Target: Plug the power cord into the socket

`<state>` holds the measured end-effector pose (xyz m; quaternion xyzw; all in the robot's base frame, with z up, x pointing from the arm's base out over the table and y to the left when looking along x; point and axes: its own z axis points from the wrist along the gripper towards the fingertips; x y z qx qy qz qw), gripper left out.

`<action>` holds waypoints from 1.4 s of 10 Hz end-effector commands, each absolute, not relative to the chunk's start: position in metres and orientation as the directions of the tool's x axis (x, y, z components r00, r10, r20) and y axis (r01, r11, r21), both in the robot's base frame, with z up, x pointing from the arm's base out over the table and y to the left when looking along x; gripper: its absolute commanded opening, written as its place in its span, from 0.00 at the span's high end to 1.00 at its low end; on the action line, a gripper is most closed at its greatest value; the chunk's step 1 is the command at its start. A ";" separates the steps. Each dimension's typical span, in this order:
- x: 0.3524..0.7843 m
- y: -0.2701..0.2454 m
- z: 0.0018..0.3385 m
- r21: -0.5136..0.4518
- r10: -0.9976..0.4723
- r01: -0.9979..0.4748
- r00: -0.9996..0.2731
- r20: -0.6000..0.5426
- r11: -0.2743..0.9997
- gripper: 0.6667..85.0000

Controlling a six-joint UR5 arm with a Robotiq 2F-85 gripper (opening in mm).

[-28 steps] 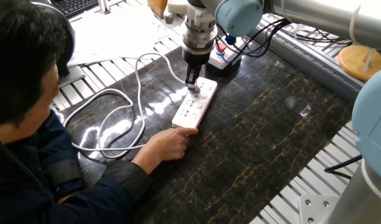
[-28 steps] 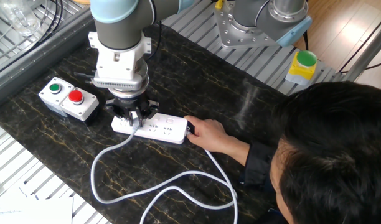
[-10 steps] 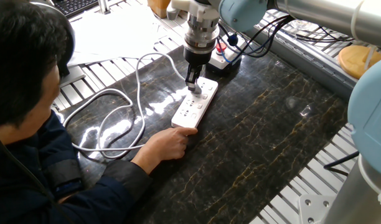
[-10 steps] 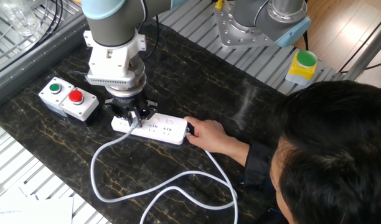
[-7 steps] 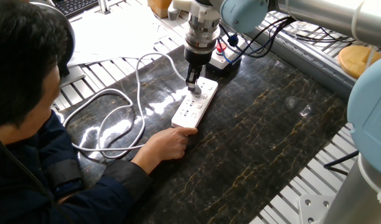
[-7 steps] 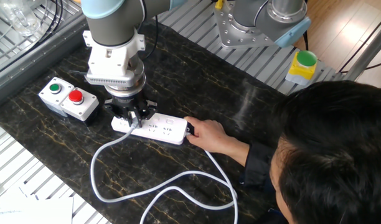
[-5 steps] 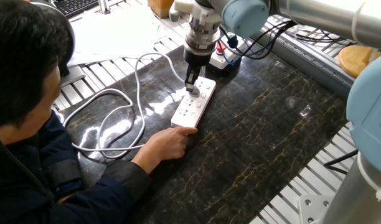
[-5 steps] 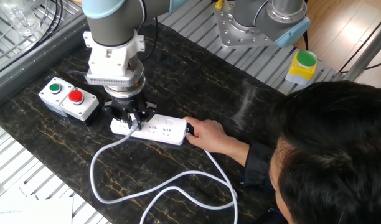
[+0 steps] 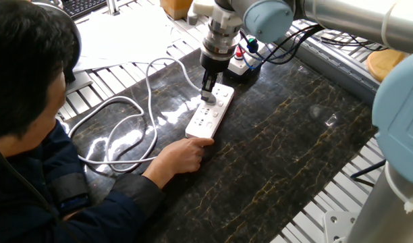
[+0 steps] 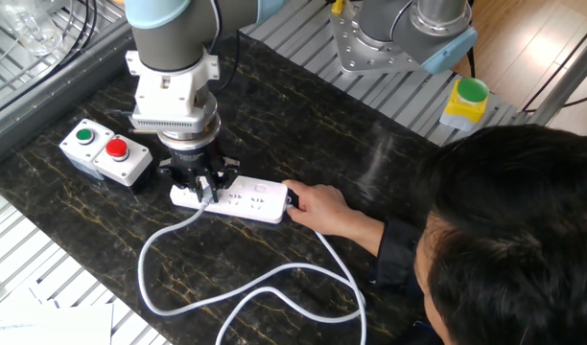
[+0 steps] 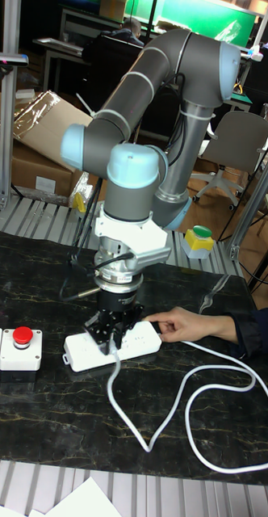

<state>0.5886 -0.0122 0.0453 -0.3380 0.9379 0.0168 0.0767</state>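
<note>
The socket (image 9: 211,116) (image 10: 246,201) (image 11: 85,354) is a flat white power strip lying on the dark marble table. My gripper (image 9: 208,93) (image 10: 205,192) (image 11: 114,344) stands straight down on its far end, shut on the plug of the power cord. The plug is pressed against the strip's top and mostly hidden by the fingers. From the gripper, the power cord (image 9: 150,94) (image 10: 247,286) (image 11: 190,408) trails away in white loops over the table. A person's hand (image 9: 186,154) (image 10: 317,203) (image 11: 178,325) holds the strip's other end.
A grey box with red and green buttons (image 10: 106,151) (image 11: 13,349) sits just beyond the gripper. The person's head and arm (image 10: 495,240) fill the near side. My own base (image 10: 409,34), a green-capped block (image 10: 464,101) and black cables (image 9: 287,37) stand at the table's edges.
The arm has shifted slightly, with the gripper staying on the strip's far end. The person's hand and the cord's loops look unchanged.
</note>
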 end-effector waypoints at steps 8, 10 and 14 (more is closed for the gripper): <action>0.636 0.005 0.185 -0.004 -0.416 -0.418 -0.903 -0.110 0.908 0.99; 0.651 0.027 0.208 0.004 -0.345 -0.349 -0.926 -0.156 0.937 0.99; 0.678 0.043 0.205 0.013 -0.320 -0.329 -0.926 -0.198 0.944 0.99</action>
